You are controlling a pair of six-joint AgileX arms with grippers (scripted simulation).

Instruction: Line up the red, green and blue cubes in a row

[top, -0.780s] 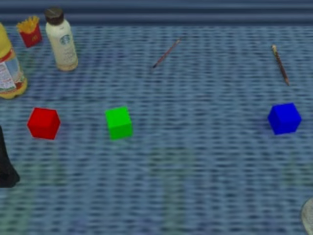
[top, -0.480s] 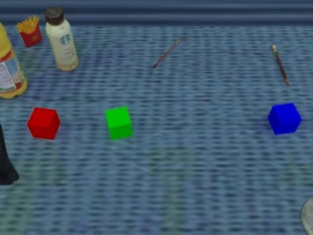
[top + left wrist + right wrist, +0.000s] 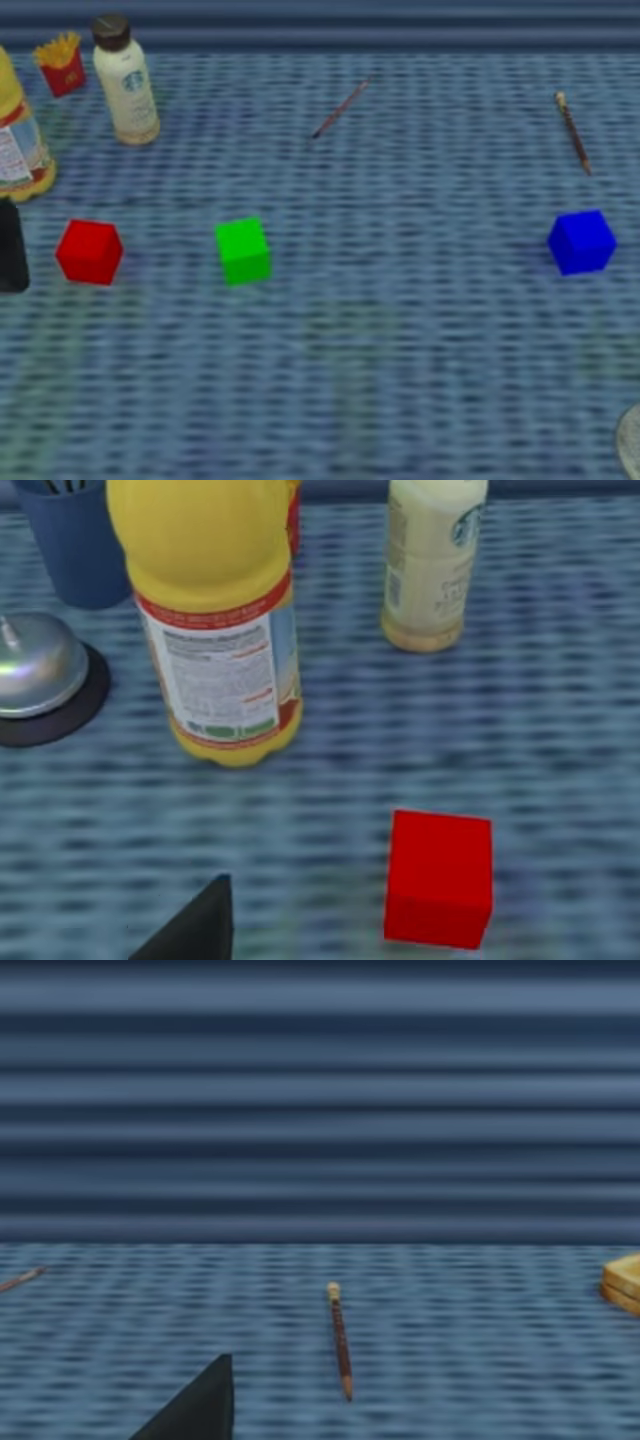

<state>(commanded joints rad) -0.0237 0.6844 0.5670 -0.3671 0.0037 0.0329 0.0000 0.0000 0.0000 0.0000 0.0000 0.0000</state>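
Red cube [image 3: 89, 252], faces skewed to table edges

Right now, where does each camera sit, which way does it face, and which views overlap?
Top view: above the table, looking down on the red cube, green cube and blue cube; the left gripper shows dark at the left edge.
Left wrist view: low on the left arm, facing the red cube and yellow bottle; a dark gripper tip shows.
Right wrist view: low on the right arm, facing a pencil and the striped back wall; a dark gripper tip shows.
Shared: top and left wrist both show the red cube and the yellow bottle.
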